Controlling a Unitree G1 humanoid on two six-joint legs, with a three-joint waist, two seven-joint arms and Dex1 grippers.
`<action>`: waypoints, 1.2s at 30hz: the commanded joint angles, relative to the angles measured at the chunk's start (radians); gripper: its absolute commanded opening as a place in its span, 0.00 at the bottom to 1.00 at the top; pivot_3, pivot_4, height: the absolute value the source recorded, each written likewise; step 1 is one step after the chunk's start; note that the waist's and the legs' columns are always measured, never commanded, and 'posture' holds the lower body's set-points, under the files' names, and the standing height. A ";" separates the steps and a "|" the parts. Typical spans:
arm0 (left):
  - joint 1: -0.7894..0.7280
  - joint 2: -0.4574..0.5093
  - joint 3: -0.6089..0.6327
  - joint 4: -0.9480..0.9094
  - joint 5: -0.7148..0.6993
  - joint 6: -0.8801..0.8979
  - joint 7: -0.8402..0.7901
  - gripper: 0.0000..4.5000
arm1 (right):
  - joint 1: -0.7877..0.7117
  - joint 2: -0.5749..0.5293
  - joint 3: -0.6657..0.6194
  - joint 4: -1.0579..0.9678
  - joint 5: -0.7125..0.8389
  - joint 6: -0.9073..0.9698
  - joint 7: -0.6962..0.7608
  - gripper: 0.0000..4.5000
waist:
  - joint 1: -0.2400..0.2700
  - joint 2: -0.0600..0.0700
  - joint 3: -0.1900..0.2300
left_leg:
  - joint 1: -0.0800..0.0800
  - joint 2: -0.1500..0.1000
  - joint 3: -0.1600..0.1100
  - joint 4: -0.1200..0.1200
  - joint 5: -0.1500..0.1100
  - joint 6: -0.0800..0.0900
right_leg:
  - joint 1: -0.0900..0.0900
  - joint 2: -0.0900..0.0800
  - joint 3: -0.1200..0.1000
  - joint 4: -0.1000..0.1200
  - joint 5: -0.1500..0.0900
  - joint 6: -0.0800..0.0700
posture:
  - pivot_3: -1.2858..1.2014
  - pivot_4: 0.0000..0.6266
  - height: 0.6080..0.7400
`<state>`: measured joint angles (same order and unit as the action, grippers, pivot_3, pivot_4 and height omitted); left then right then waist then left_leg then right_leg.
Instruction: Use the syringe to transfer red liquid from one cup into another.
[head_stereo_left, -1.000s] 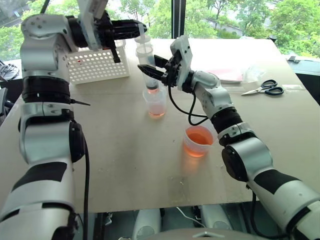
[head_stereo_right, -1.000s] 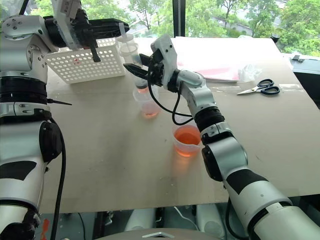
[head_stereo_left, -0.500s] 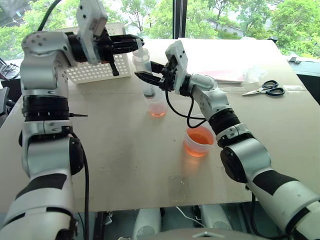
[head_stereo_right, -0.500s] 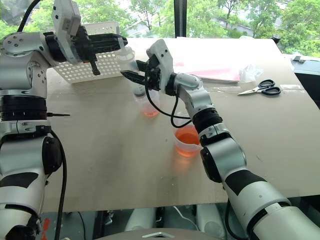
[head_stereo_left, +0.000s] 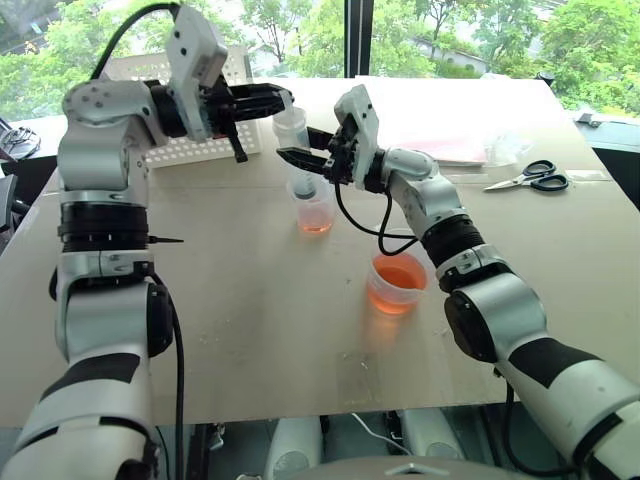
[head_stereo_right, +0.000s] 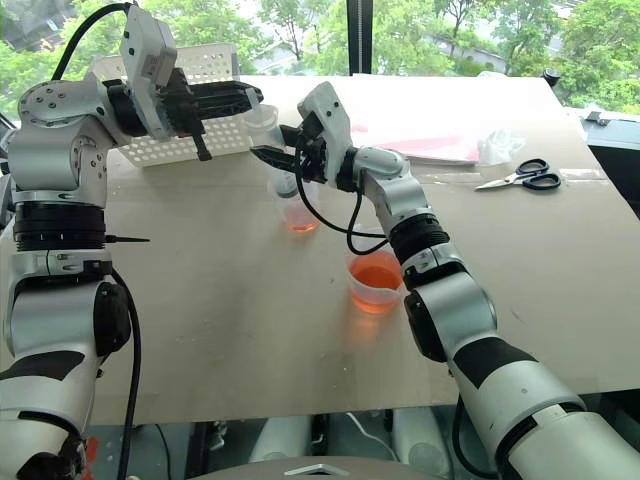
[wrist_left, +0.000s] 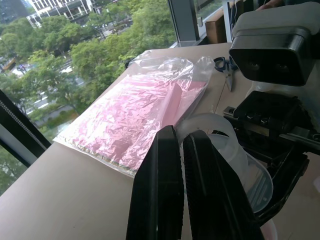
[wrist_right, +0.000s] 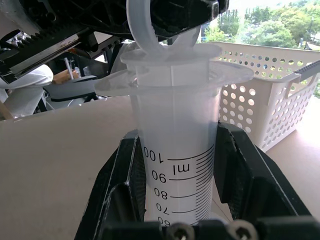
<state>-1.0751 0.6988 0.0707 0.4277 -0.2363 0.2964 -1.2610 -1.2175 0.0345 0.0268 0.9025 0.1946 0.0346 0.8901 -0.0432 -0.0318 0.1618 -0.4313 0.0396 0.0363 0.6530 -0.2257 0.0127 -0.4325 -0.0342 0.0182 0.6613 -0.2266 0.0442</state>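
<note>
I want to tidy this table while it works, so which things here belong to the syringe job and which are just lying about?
In use:
- syringe, held by both grippers
- small cup, under the syringe
- spouted beaker of red liquid

Lying about:
- white basket
- scissors
- pink bag

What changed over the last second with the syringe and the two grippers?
The left gripper, shut on the plunger top, came down, pressing the plunger into the syringe. The right gripper stayed clamped on the syringe barrel over the narrow cup. The spouted beaker, basket and scissors did not move.
</note>
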 joint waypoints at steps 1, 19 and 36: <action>0.023 -0.023 -0.060 -0.033 -0.011 0.001 -0.049 0.00 | -0.098 -0.023 -0.054 -0.037 0.029 -0.046 -0.034 0.32 | 0.000 0.000 0.000 | 0.000 0.000 0.000 0.000 0.000 0.000 | 0.000 0.000 0.000 0.000 0.000 0.000 | 0.52 0.24 1.00; 0.039 0.044 0.190 -0.292 -0.278 0.366 0.154 0.82 | -0.109 -0.064 -0.115 -0.067 0.074 -0.002 -0.065 0.32 | -0.002 0.000 0.000 | 0.001 0.000 -0.003 0.000 0.000 0.000 | 0.000 -0.001 0.001 0.000 0.000 0.000 | 0.52 0.24 1.00; 0.232 -0.076 0.218 -0.580 -0.377 0.494 0.513 0.82 | 0.101 -0.047 0.038 -0.548 0.069 0.193 -0.117 0.32 | 0.006 0.000 0.000 | 0.001 -0.001 -0.008 0.001 0.001 -0.001 | 0.001 -0.001 -0.001 0.001 0.000 0.000 | 0.52 0.24 1.00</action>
<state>-0.8126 0.6221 0.2907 -0.1191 -0.6005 0.8095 -0.7685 -1.1066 -0.0146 0.0478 0.4310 0.2638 0.2299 0.7798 -0.0372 -0.0321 0.1613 -0.4304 0.0386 0.0279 0.6538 -0.2250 0.0114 -0.4315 -0.0352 0.0171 0.6619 -0.2264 0.0441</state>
